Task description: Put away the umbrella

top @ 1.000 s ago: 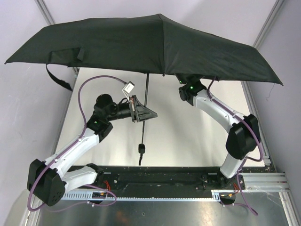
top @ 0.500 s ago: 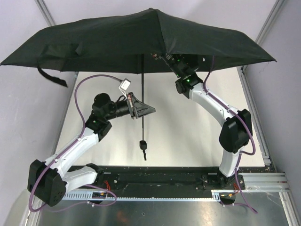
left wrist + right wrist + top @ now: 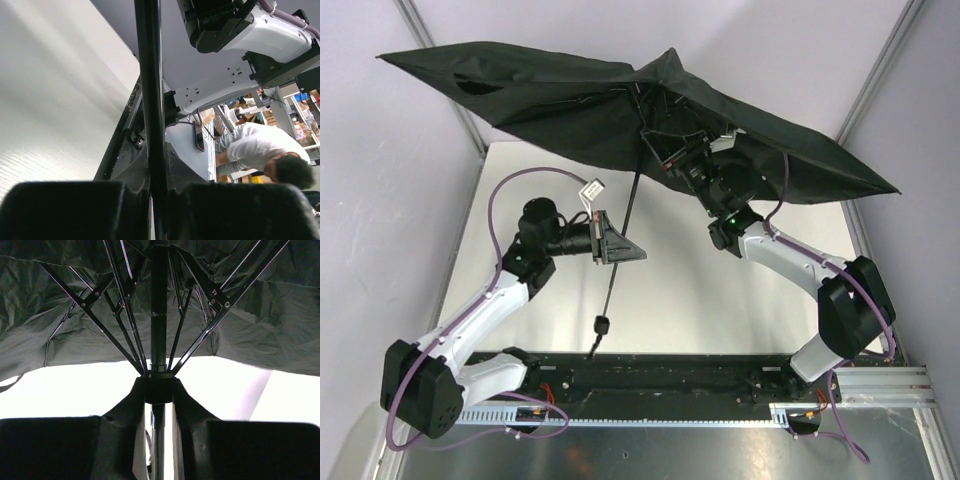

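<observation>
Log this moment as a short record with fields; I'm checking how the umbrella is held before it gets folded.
umbrella: black, canopy open but tilted and buckled near the centre
shaft: slanted, not upright
handle: at the shaft's lower end, toward the arm bases
left gripper: shut on the shaft, partway along it
right gripper: under the canopy, closed around the shaft right at the hub where the struts meet
table: pale top, below the umbrella
</observation>
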Available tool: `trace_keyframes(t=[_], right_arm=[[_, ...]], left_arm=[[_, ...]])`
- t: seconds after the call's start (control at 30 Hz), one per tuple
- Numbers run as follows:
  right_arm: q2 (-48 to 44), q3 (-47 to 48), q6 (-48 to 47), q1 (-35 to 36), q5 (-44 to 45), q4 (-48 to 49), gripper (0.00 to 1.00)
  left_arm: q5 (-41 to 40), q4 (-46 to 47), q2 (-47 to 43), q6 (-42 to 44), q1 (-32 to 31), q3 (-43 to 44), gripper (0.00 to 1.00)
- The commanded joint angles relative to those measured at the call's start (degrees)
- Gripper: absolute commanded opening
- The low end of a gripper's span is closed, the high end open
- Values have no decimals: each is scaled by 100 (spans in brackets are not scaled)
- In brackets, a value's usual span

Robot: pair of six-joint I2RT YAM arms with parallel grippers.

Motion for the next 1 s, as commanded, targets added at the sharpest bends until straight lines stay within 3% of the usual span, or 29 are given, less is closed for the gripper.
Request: trace_keyframes(t=[0.0, 0.27, 0.6, 0.73, 0.8, 0.97], right_arm=[[-218, -176, 376, 238, -750, 174, 0], [-398, -10, 772, -294, -621, 481, 0], [-618, 619, 393, -744, -760, 125, 0], [-589, 825, 545, -894, -777, 165, 0], [-628, 900, 556, -922, -771, 126, 0], [-781, 1149, 448, -1080, -857, -365, 0]], left_arm=[[-854, 1163, -28, -42, -16, 580, 1], [-1143, 578, -359, 383, -491, 204, 46], [-1875, 38, -1392, 358, -1655, -1135, 61], [-2239, 14, -1464, 264, -2054, -1221, 62], [-2325, 11, -1321, 263, -2143, -1117, 58], [-2527, 6, -1108, 373, -2196, -799, 30]])
